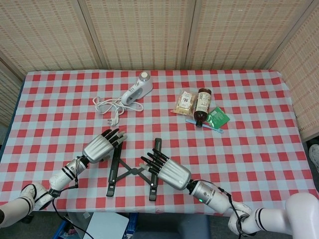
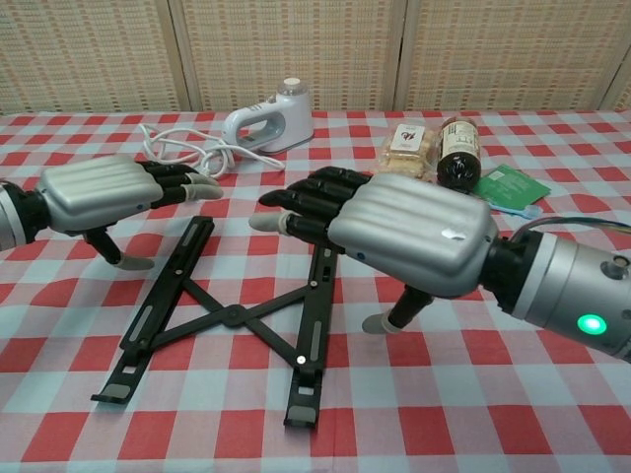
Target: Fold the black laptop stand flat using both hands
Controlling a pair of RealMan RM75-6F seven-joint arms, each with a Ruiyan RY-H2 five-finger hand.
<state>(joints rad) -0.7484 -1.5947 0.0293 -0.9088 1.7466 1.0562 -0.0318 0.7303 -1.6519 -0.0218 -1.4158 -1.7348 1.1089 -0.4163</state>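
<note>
A red-and-white checked table (image 1: 259, 149) is filling both views, with everything else lying on it. The black laptop stand (image 1: 133, 169) is lying opened out near the front edge, its two long rails spread apart and joined by crossed struts in an X between them. The right hand (image 1: 167, 170) is hovering palm-down over the right rail, fingers extended and slightly apart, thumb hanging down beside the rail, gripping nothing; in the chest view the right hand (image 2: 394, 232) is covering the rail's far end. The left hand (image 1: 103, 145) is hovering just beside the far end of the left rail, fingers stretched out and a little apart, thumb pointing toward the cloth, also holding nothing; whether either hand is actually touching the stand I cannot tell. Farther back, a white handheld appliance (image 1: 137, 90) is resting with its white cord (image 1: 110, 107) coiled beside it. To the right, a dark brown bottle (image 1: 202, 105) is lying between a small snack packet (image 1: 184, 102) and a green sachet (image 1: 217, 118).
</note>
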